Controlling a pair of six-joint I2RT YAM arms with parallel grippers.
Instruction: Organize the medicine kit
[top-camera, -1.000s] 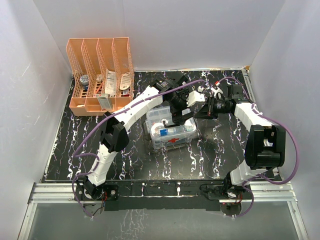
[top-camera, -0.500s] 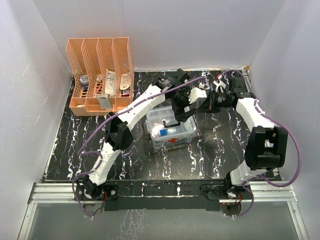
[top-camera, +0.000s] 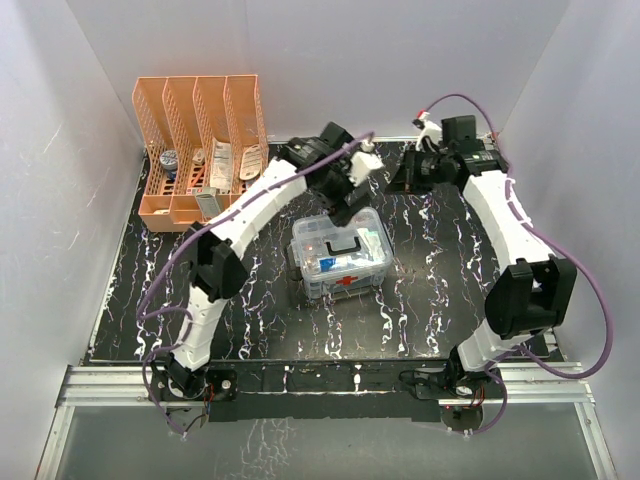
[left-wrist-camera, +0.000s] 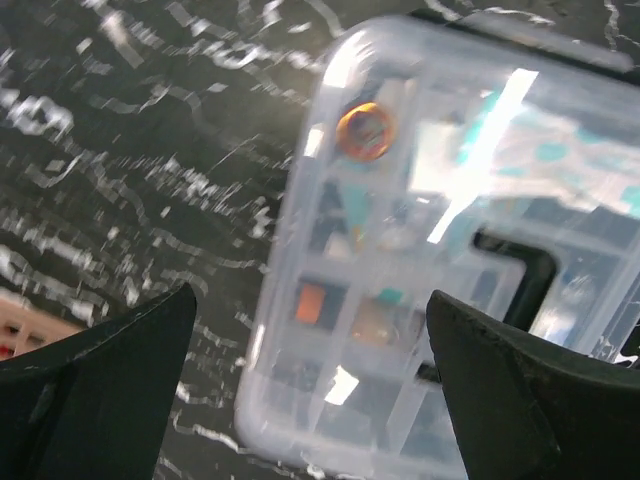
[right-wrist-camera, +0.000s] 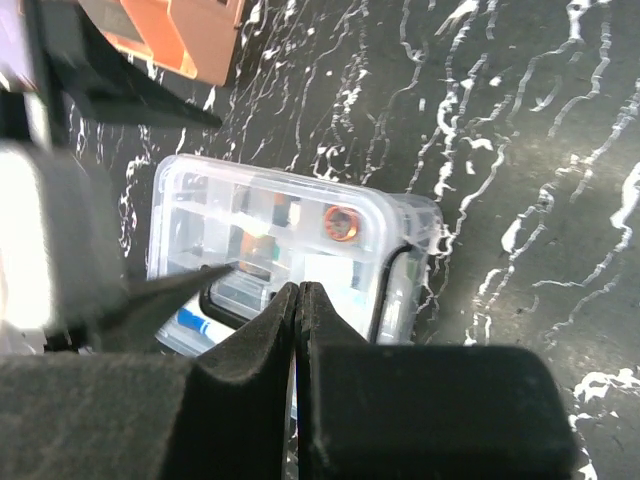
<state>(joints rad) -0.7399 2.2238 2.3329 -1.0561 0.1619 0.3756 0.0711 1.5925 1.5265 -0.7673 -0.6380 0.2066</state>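
Note:
The medicine kit (top-camera: 340, 258), a clear box with a red cross (top-camera: 347, 283) on its side, stands mid-table with its lid on and the dark handle (top-camera: 345, 243) lying flat. Small items show through the lid's compartments. My left gripper (top-camera: 345, 208) hovers open just beyond the kit's far edge, holding nothing. In the left wrist view the kit (left-wrist-camera: 440, 250) lies below the widely parted left gripper (left-wrist-camera: 310, 295). My right gripper (top-camera: 395, 183) is shut and empty, raised at the back right of the kit. In the right wrist view the right gripper (right-wrist-camera: 298, 290) points down at the kit (right-wrist-camera: 290, 235).
An orange slotted rack (top-camera: 200, 150) with several small items in its slots stands at the back left, also showing as the rack corner (right-wrist-camera: 185, 30). White walls close in the dark marbled table (top-camera: 150, 290) on three sides.
Both grippers have lifted and drawn back from the kit toward the far wall. The lid's handle now shows in full. The left stays open, the right stays shut.

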